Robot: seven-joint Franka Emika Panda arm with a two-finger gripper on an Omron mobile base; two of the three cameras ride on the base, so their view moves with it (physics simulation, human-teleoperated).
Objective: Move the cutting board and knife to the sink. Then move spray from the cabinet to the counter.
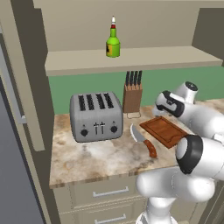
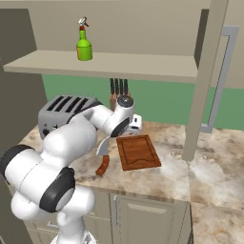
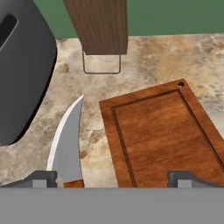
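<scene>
The reddish-brown cutting board (image 1: 164, 130) (image 2: 138, 151) (image 3: 162, 140) lies flat on the marbled counter (image 1: 100, 157). Just left of it lies the knife (image 1: 142, 139) (image 3: 68, 140), silver blade pointing toward the wall, its handle (image 2: 102, 159) toward the counter's front edge. My gripper (image 3: 113, 179) hovers above the board's near left edge, open, its fingertips (image 3: 43, 178) standing wide apart with nothing between them. The green spray (image 1: 113, 43) (image 2: 84, 40) stands upright on the cabinet shelf (image 1: 131, 59) above. The sink is out of view.
A grey toaster (image 1: 96, 116) (image 3: 22, 70) stands left of the knife. A wooden knife block (image 1: 132, 94) (image 3: 98, 26) with black-handled knives stands against the green wall behind the board. A cabinet door with a long grey bar handle (image 2: 221, 76) hangs open at the right.
</scene>
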